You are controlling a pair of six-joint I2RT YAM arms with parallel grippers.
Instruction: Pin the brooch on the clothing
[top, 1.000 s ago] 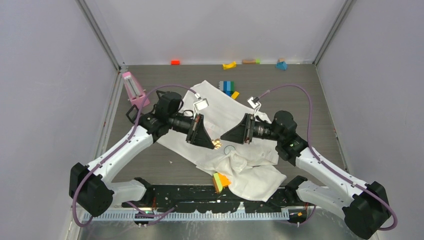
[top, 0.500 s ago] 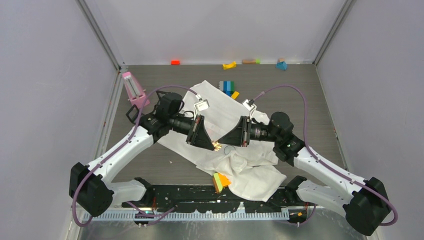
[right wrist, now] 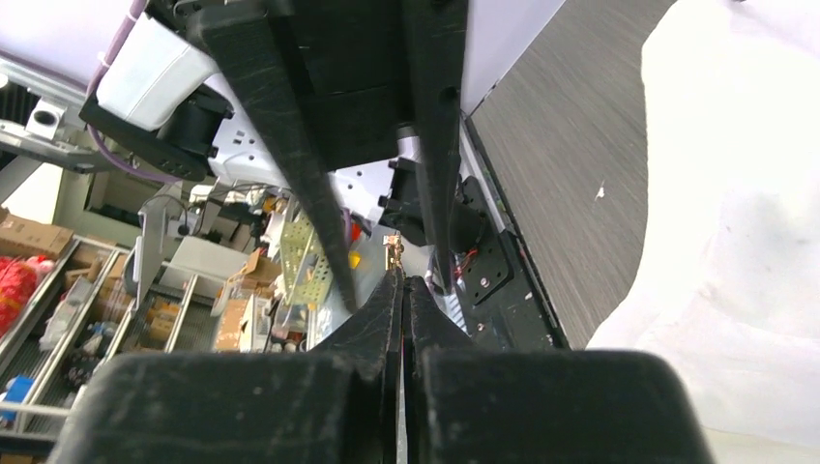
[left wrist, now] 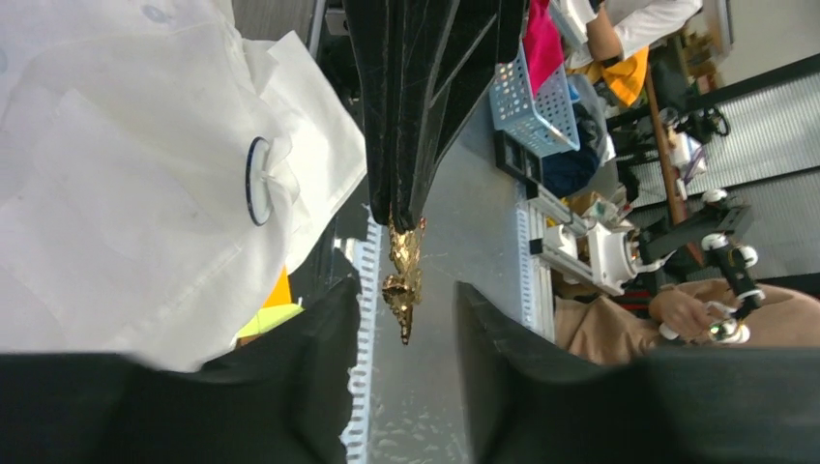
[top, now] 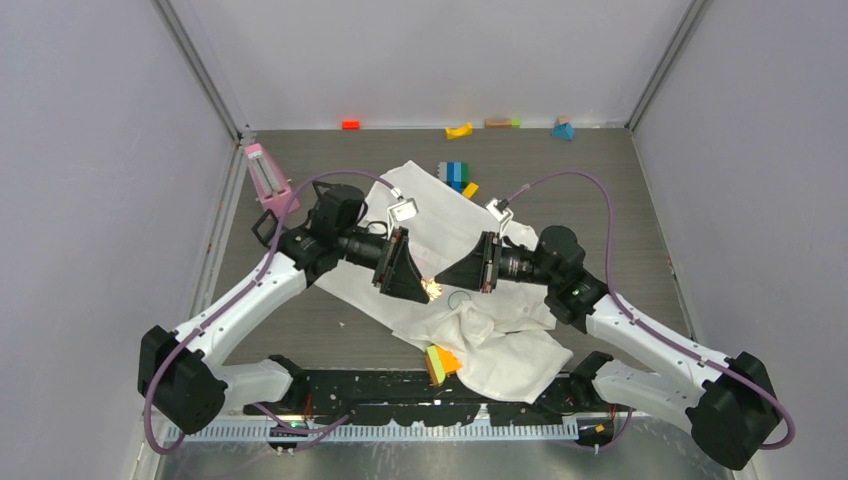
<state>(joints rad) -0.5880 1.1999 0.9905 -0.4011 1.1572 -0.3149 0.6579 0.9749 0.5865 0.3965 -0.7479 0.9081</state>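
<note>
- The right end effector has its fingers pressed together on the brooch, of which only a small gold piece shows, sticking out past the fingertips.
- The left end effector is spread wide. Its fingers sit on either side of the gold piece without touching it.
- Both tips meet in the air above the white shirt, which lies crumpled on the desk.
- A dark-blue ring lies on the shirt just beside the meeting point, and the fabric looks puckered at it. Whether it is the brooch's round part already seated there cannot be told.
- The step in hand looks like a transfer or joint handling of the gold piece between the two arms, with the pinning itself not yet done.
- Judged from this, the next move calls for fine alignment. Either the left fingers close on the gold piece before the right lets go, or the piece is brought down to the ring.
- The piece is tiny, so a slight misjudgement could drop it into the folds.
</note>
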